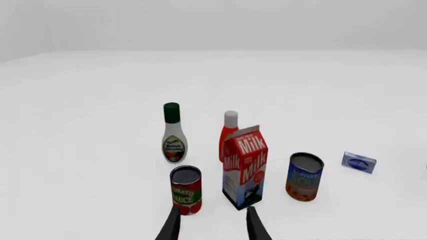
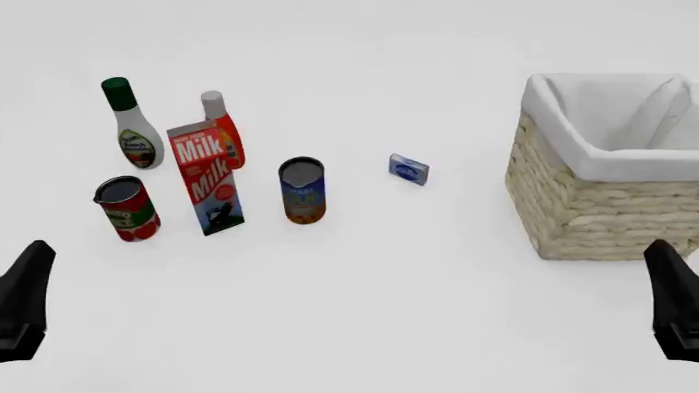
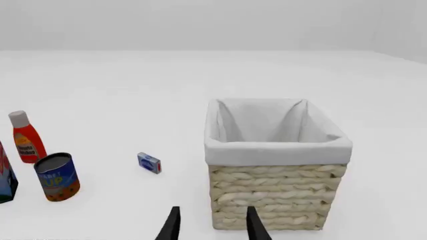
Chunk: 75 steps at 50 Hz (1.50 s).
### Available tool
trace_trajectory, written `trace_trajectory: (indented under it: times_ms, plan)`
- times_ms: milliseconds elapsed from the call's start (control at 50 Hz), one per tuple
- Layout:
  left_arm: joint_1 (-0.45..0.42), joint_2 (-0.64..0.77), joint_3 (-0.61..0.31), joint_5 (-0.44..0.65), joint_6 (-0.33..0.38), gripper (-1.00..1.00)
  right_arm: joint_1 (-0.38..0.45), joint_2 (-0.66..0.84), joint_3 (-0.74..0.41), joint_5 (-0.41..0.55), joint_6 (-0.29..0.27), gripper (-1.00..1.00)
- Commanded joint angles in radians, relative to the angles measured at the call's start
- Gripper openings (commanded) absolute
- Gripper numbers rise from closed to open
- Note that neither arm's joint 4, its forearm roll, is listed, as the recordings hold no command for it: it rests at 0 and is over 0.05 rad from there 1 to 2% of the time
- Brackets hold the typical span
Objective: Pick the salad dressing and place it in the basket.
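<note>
The salad dressing, a white bottle with a dark green cap, stands upright at the far left of the table; in the left wrist view the salad dressing is well ahead of the fingers. The wicker basket with white lining sits at the right, and the basket fills the right wrist view close ahead. My left gripper hovers at the near left, open and holding nothing, as the left gripper shows. My right gripper is at the near right, just in front of the basket, and the right gripper is open too.
A milk carton, a red-orange bottle and a tomato sauce can crowd close to the dressing. A blue-and-orange can and a small blue box stand between that group and the basket.
</note>
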Motion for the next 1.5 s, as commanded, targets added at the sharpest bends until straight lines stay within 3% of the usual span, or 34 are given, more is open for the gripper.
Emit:
trace_trajectory:
  times_ms: [20,280,420,600,720,860,940,1220,1380,1420,1500]
  plan:
    - [-0.008,0.005,-0.002,0.003,0.012,1.0,0.007,0.003,-0.004,0.007,-0.01,1.0]
    - [-0.037,0.086,-0.01,-0.077,0.036,1.0,0.009,0.001,-0.007,0.017,-0.015,1.0]
    - [-0.041,0.211,-0.067,-0.147,0.047,1.0,0.017,0.006,-0.014,0.017,-0.013,1.0]
    - [-0.058,0.386,-0.237,-0.199,0.046,1.0,0.02,0.02,-0.014,0.004,-0.013,1.0]
    - [-0.055,0.507,-0.304,-0.258,0.117,1.0,0.024,0.045,-0.004,-0.023,-0.009,1.0]
    - [-0.053,0.638,-0.393,-0.301,0.127,1.0,0.033,0.078,-0.001,-0.056,-0.008,1.0]
    - [-0.043,0.708,-0.454,-0.3,0.095,1.0,0.036,0.091,-0.001,-0.069,-0.008,1.0]
    - [0.009,0.973,-0.716,-0.277,0.104,1.0,0.038,0.101,0.0,-0.082,-0.004,1.0]
    - [0.044,1.095,-0.855,-0.253,0.061,1.0,0.038,0.088,0.001,-0.067,-0.003,1.0]
    - [0.063,1.133,-0.902,-0.236,-0.001,1.0,0.038,0.087,0.001,-0.066,-0.003,1.0]
    - [0.095,1.203,-0.974,-0.216,-0.015,1.0,0.037,0.085,0.001,-0.063,0.002,1.0]
